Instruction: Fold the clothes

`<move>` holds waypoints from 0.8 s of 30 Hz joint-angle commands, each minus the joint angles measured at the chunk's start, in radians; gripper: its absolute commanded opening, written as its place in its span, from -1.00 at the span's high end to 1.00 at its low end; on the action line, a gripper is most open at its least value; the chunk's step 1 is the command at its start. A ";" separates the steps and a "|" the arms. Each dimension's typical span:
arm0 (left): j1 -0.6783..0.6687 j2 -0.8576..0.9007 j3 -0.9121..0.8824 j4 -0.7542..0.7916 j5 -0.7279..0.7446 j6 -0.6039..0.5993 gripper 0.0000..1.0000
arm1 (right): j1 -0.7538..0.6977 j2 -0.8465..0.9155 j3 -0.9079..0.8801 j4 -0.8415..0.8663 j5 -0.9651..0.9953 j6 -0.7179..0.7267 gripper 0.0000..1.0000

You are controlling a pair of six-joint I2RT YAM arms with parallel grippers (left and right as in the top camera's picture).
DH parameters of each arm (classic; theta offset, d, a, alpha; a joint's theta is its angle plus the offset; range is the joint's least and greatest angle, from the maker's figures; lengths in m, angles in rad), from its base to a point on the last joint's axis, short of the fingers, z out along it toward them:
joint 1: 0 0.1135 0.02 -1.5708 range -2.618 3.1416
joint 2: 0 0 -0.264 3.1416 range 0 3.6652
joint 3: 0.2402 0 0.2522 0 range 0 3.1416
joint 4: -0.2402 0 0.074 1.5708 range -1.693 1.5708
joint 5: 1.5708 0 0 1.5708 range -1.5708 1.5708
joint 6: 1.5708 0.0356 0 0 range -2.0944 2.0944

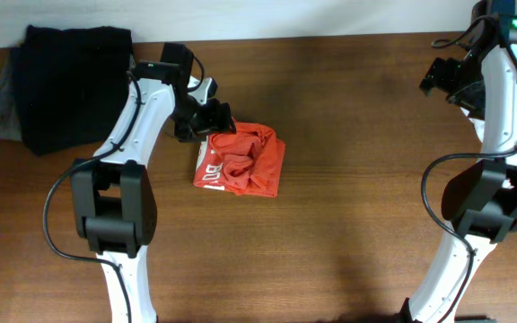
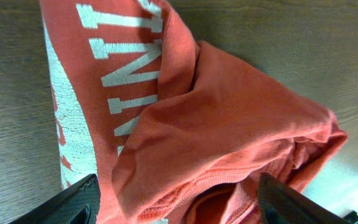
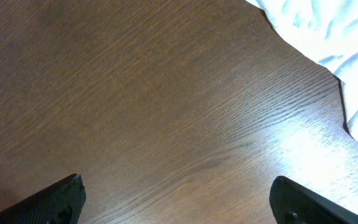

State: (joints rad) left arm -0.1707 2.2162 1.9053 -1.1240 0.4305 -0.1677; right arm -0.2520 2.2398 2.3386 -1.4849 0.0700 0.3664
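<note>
Looking from overhead, we see the red-orange T-shirt (image 1: 245, 161) lying on the desk (image 1: 357, 188) as a small, rumpled bundle, a little toward 9 o'clock from the middle of the desk. Its white lettering (image 1: 206, 178) shows along the edge at 8 o'clock of the bundle.

The left end effector (image 2: 176, 190) hangs over the corner of the shirt at 10 o'clock. In the left wrist view its two fingers (image 2: 64, 204) stand spread wide at both lower corners, with the folded orange cloth between them. We cannot tell surely if the tips touch the cloth, because they are cut off by the picture edge. Nothing looks pinched.

A dark cloth pile (image 1: 70, 85) rests at 10 o'clock of the desk, well apart from the shirt.

The right end effector (image 3: 176, 183) is at 2 o'clock of the desk, far from the shirt. Its fingers (image 3: 58, 202) are spread wide over bare wood and hold nothing. A white cloth (image 3: 328, 37) lies at 1 o'clock in the right wrist view.
</note>
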 commanded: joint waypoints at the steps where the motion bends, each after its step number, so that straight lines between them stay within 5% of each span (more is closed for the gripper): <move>1: -0.018 0.011 -0.042 0.027 0.018 0.016 -0.34 | 0.002 -0.012 0.006 0.000 0.002 0.006 -0.97; 4: -0.051 0.011 -0.059 0.065 0.000 0.016 -0.02 | 0.002 -0.012 0.006 0.000 0.002 0.006 -0.97; 6: -0.073 0.011 -0.059 0.085 -0.059 0.016 0.53 | 0.002 -0.012 0.005 0.000 0.002 0.006 -0.97; 9: -0.080 0.011 -0.055 0.095 -0.060 -0.007 0.99 | 0.002 -0.012 0.006 0.000 0.002 0.006 -0.97; 20: -0.214 0.011 0.013 0.153 0.003 -0.021 0.95 | 0.002 -0.012 0.006 0.000 0.002 0.006 -0.97; 23: -0.278 0.011 0.013 0.209 -0.008 -0.021 0.73 | 0.002 -0.012 0.006 0.000 0.002 0.006 -0.97; 24: -0.292 0.011 0.013 0.223 -0.009 -0.021 0.51 | 0.002 -0.012 0.006 0.000 0.002 0.006 -0.97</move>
State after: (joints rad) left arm -0.4271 2.2166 1.8984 -0.9279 0.4149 -0.1883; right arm -0.2520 2.2398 2.3386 -1.4849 0.0700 0.3664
